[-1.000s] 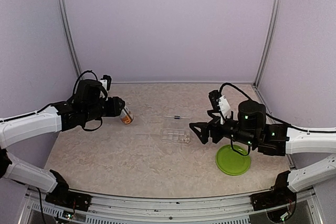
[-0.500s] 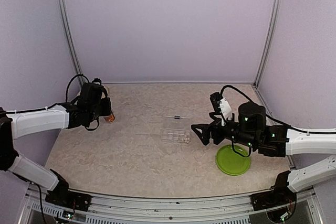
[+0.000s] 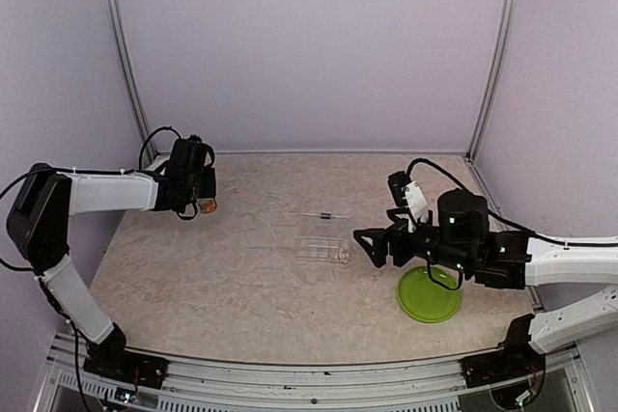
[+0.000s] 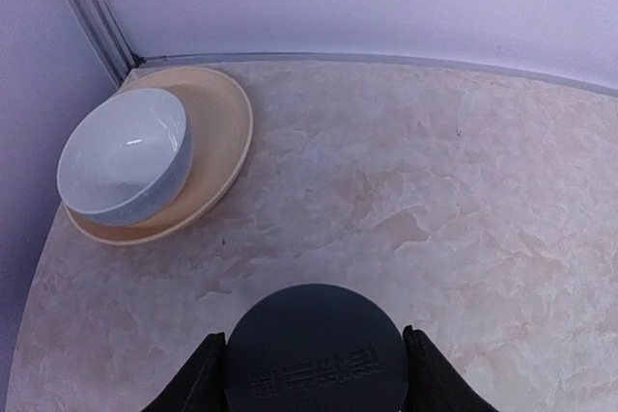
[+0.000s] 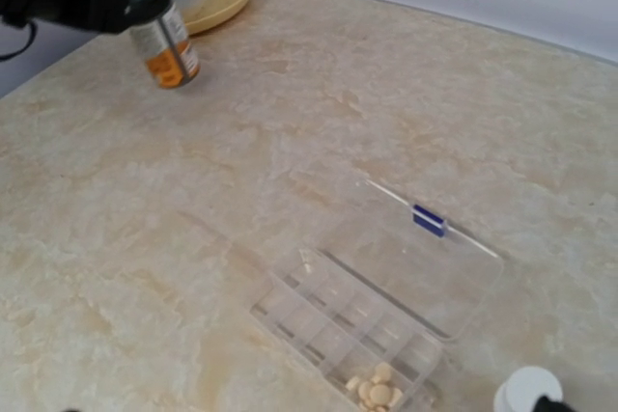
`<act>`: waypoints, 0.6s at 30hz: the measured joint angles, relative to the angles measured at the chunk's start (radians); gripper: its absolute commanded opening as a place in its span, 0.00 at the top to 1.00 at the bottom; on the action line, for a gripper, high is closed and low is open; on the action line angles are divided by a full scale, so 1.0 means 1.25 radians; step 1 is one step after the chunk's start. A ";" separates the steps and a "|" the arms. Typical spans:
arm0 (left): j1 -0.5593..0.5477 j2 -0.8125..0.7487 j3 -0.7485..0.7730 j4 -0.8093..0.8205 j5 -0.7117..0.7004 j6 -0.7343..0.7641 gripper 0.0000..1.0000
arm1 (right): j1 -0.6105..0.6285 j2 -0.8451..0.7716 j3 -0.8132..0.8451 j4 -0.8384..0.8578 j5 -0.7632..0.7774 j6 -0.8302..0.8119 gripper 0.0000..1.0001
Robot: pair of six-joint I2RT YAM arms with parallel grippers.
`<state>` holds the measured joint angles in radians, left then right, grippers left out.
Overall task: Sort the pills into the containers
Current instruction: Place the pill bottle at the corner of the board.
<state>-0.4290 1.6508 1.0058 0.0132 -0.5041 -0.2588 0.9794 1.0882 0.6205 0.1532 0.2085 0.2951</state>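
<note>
Right gripper [image 3: 363, 244]: fingers spread wide, holding nothing. The container [image 3: 323, 250] lies just ahead of the fingertips, not touching, lid open, its long axis running away from them at a slant. The pills [image 5: 377, 391] sit in the end compartment nearest them.

Left gripper [image 3: 205, 198]: fingers pinching an orange-labelled bottle [image 3: 207, 206], well apart from the container.

Judgement: the right arm is nearer.

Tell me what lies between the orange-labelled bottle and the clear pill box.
Nothing: bare tabletop between bottle and box, clearest in the right wrist view.
</note>
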 measured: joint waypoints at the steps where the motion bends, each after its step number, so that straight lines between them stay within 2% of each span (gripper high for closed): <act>1: 0.003 0.019 0.021 0.001 0.002 0.004 0.73 | 0.000 0.000 -0.001 -0.001 0.002 0.002 0.00; 9: 0.012 0.147 0.130 0.001 0.024 0.026 0.71 | -0.001 -0.007 -0.011 -0.024 0.017 0.011 0.00; 13: 0.017 0.176 0.145 0.000 0.038 0.028 0.55 | -0.001 -0.008 -0.014 -0.029 0.027 0.014 0.00; 18: 0.020 0.181 0.157 -0.001 0.049 0.029 0.45 | -0.004 -0.002 -0.014 -0.029 0.042 0.021 0.00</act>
<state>-0.4042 1.8771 1.2018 0.0116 -0.4431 -0.2226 0.9745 1.0851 0.6029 0.1165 0.2611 0.3218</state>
